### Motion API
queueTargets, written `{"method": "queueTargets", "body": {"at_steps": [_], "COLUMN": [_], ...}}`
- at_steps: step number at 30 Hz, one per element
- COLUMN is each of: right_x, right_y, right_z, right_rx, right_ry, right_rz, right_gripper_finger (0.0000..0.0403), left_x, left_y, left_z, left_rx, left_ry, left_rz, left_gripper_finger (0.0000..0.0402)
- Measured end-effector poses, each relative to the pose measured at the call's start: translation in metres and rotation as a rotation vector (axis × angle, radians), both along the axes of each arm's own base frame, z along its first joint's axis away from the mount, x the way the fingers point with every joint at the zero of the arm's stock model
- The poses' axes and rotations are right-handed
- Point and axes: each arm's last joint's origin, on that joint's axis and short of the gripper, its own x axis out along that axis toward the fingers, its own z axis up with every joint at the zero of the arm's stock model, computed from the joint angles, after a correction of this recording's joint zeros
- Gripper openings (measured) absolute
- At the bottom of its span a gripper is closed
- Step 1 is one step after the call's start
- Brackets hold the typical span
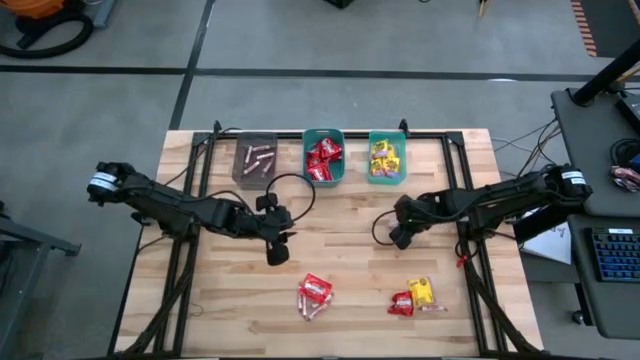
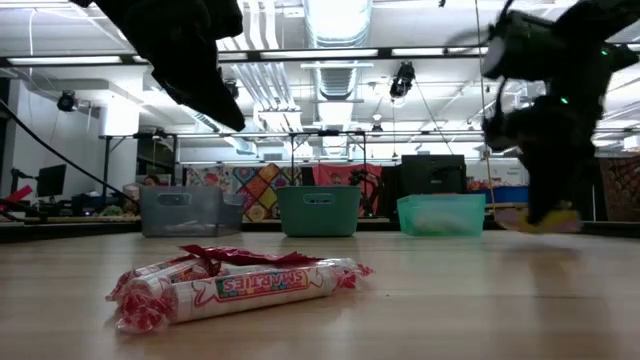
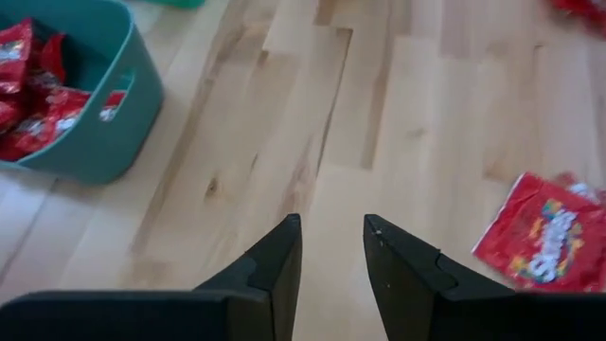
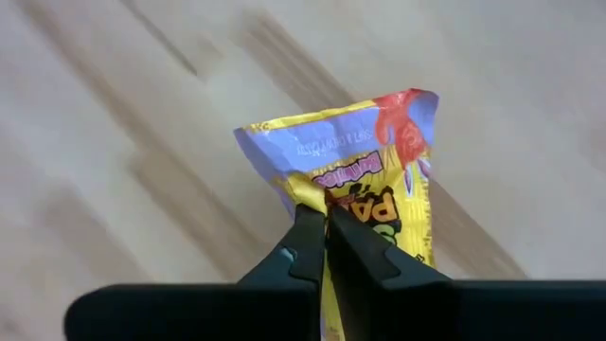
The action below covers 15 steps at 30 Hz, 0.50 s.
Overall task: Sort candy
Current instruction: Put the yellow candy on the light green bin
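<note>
Right claw clamped on a yellow candy packet, mid-desk. Left claw empty, fingers apart, near the red packet.

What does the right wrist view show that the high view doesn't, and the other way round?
Only the right wrist view shows the right gripper shut on a yellow packet, pinching its crumpled edge. Only the high view shows the three bins, grey, teal and green, the left gripper, and loose candy on the table. Both show the right gripper over bare wood.
</note>
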Motion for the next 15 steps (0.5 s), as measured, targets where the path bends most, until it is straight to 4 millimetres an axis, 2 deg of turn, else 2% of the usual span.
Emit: {"method": "queueTargets", "body": {"at_steps": [4, 10, 15], "right_x": [0.016, 0.04, 0.052], "right_y": [0.0, 0.003, 0.006], "right_z": [0.012, 0.032, 0.049], "right_rx": [-0.033, -0.042, -0.064], "right_ry": [-0.149, -0.486, -0.738], "right_rz": [0.075, 0.231, 0.359], "right_gripper_finger": [0.0009, 0.0009, 0.0009], "left_x": [0.001, 0.003, 0.001], "left_y": [-0.006, -0.015, -0.018], "left_z": [-0.004, -0.009, -0.018], "left_rx": [-0.019, -0.031, -0.042], "left_ry": [-0.062, -0.173, -0.246], "left_rz": [-0.022, -0.073, -0.093], "left_gripper_finger": [0.009, 0.0084, 0.0084]}}
